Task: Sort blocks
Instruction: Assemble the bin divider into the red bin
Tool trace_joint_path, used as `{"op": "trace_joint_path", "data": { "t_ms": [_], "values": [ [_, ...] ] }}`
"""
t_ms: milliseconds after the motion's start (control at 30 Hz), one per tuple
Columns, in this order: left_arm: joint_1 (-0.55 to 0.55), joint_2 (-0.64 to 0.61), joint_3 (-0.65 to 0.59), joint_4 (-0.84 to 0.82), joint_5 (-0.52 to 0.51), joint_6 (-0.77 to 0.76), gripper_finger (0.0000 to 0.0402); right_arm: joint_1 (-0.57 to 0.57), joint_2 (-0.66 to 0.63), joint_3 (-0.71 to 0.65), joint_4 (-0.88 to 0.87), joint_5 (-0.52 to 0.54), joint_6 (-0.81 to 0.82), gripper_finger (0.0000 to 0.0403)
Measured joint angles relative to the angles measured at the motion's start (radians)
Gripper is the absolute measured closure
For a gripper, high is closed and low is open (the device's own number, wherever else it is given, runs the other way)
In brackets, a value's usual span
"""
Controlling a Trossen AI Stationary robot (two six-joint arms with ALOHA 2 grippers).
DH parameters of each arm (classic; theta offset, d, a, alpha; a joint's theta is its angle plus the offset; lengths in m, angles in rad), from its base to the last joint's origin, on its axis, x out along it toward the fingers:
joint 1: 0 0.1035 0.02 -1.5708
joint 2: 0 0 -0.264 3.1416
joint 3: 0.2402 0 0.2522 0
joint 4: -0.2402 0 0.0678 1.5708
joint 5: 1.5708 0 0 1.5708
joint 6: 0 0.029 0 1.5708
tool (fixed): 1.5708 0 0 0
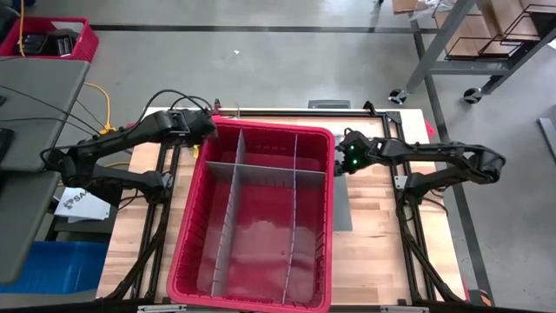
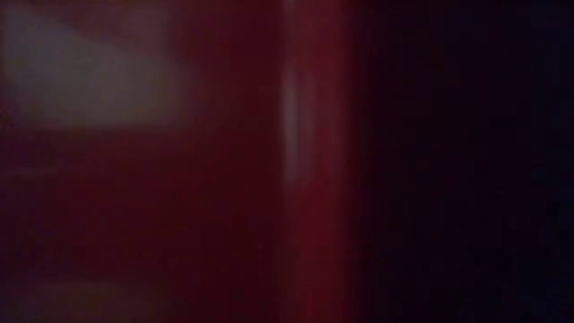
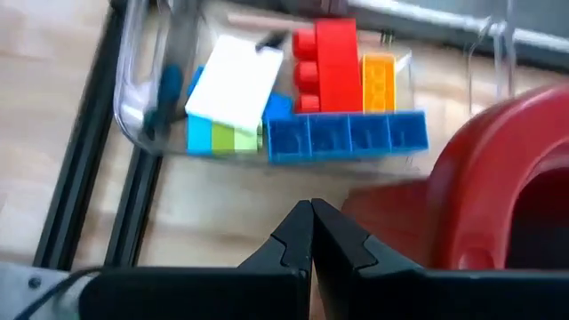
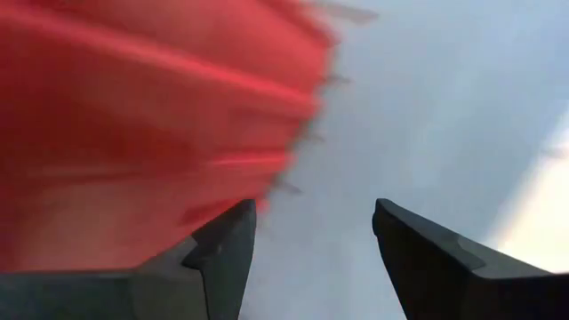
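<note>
High view: red bin (image 1: 252,217) mid-frame on the desk (image 1: 382,243), grey dividers (image 1: 261,169) inside. Left gripper (image 1: 207,127) sits at the bin's upper-left corner, right gripper (image 1: 340,161) at its right rim.

Blocks only show in the left wrist view: blue row (image 3: 347,138), red (image 3: 324,53), orange (image 3: 378,82), green (image 3: 233,138) in a clear tray (image 3: 133,107) just beside the bin corner. Left jaws closed, empty.

Right wrist view: jaws wide apart, nothing between, bin wall alongside.

Low view: just a red blur.
</note>
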Motion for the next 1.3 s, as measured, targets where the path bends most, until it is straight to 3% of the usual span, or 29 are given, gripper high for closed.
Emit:
{"op": "trace_joint_path", "data": {
  "t_ms": [133,267,367,467,533,633,733,867,967,1100,1300],
  "values": [
    [0.012,-0.021,0.000,0.011,-0.133,-0.037,0.0401,-0.027,-0.039,0.034,-0.155,0.169,-0.124,0.0185],
    [0.045,-0.041,0.000,0.007,-0.142,0.026,0.0401,-0.055,-0.035,0.054,-0.149,0.201,-0.144,0.0214],
    [0.076,-0.077,0.004,0.024,-0.159,0.010,0.0401,-0.076,-0.022,0.058,-0.139,0.232,-0.133,0.0266],
    [0.096,-0.118,0.009,0.131,-0.216,0.066,0.0401,-0.137,0.009,0.061,-0.054,0.306,-0.161,0.0363],
    [0.106,-0.144,0.009,0.219,-0.253,0.143,0.0401,-0.194,0.054,0.061,0.019,0.292,-0.204,0.0388],
    [0.119,-0.188,0.009,0.373,-0.283,0.258,0.0401,-0.255,0.140,0.062,0.099,0.184,-0.206,0.0397],
    [0.119,-0.234,0.009,0.544,-0.225,0.301,0.0401,-0.255,0.204,0.060,0.160,0.114,-0.172,0.0398],
    [0.119,-0.267,0.010,0.716,-0.161,0.384,0.0401,-0.244,0.242,0.062,0.243,0.133,-0.176,0.0402],
    [0.119,-0.275,0.010,0.786,-0.099,0.427,0.0401,-0.236,0.262,0.061,0.085,0.129,-0.216,0.0402],
    [0.115,-0.283,0.010,0.857,0.000,0.378,0.0401,-0.186,0.237,0.043,-0.111,0.126,-0.257,0.0402],
    [0.115,-0.287,0.010,0.878,0.024,0.393,0.0401,-0.099,0.074,0.012,-0.468,0.127,-0.148,0.0402]
  ]
}}
